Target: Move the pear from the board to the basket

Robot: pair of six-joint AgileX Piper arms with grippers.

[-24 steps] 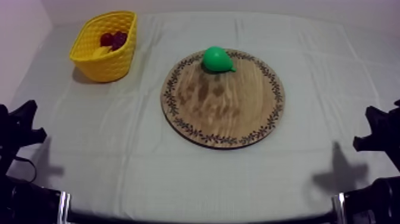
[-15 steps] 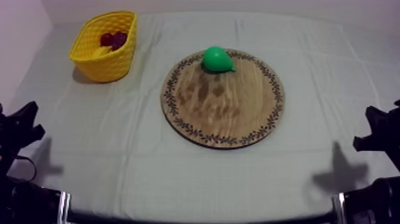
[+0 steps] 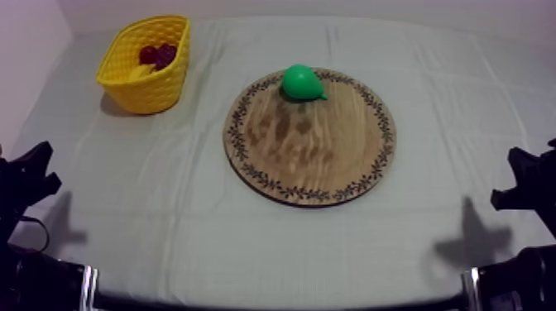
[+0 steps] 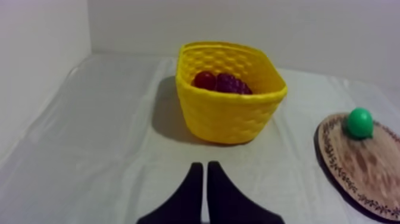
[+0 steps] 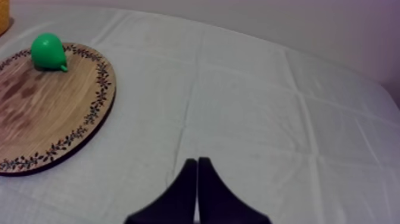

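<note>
start of the job, nothing lifted yet: the pear [image 3: 301,83] sits on the wooden board [image 3: 314,145] at its far rim, on the side nearer the yellow basket [image 3: 149,87], its narrow end lying toward my right. both arms rest low at the near edge of the worktop [image 3: 165,236], well apart from the fruit. the left claw [image 4: 205,164] is closed on nothing, its two fingers pressed together in a narrow wedge that faces the basket, with the pear off beside it on the board's edge. the right claw [image 5: 197,159] is closed and empty in the same way, looking across bare cloth with the board off to its left. as i read it, the step in hand is the reach. the next move calls for one arm, most likely the left since the basket stands on its side, to go out over the board, spread its fingers and come down round the pear's fat body. the smooth, rounded fruit may roll if nudged off centre. the basket stands at the far left corner, apart from the board, and is not empty: a small red fruit [image 3: 149,55] and a bunch of grapes [image 3: 166,55] lie inside, with something pale yellow [image 3: 141,73] beside them that i take for the banana.
</note>
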